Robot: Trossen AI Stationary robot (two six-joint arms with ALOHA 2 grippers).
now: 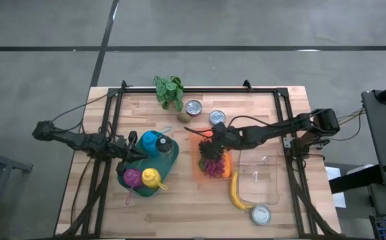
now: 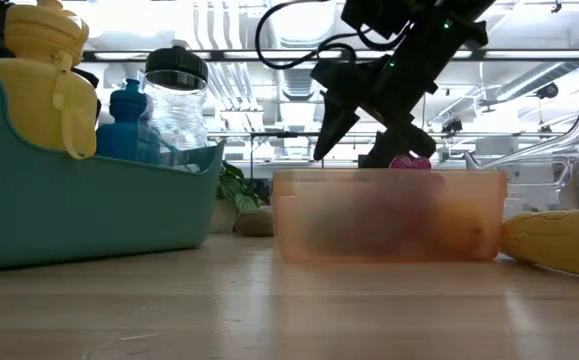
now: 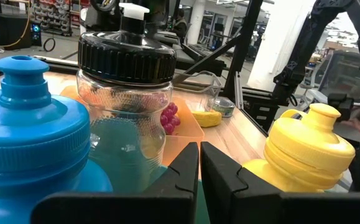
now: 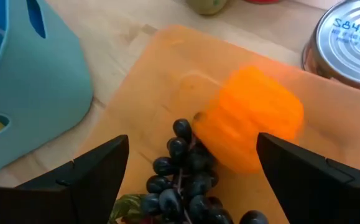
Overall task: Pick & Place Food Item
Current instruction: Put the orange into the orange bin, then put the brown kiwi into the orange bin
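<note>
An orange, ribbed food item [image 4: 251,118] lies in the orange container [image 4: 148,81], right beside a bunch of dark grapes [image 4: 186,168]. My right gripper [image 4: 195,180] hangs open above them, slanting down, with its fingers wide on either side and touching neither. In the high view it [image 1: 209,137] hovers over the container's far end [image 1: 214,150]. In the low view it [image 2: 364,130] stands clear above the container's rim [image 2: 389,175]. My left gripper [image 3: 199,168] is shut and level at the teal bin's [image 1: 173,160] left side.
The teal bin [image 2: 89,210] holds a blue bottle [image 3: 30,124], a black-lidded clear jar [image 3: 127,81] and a yellow bottle [image 3: 310,149]. A banana [image 1: 236,193], a clear container [image 1: 258,177], three cans [image 1: 193,107] [image 1: 217,118] [image 1: 261,214], a kiwi [image 1: 181,117] and a plant [image 1: 169,91] surround the orange container.
</note>
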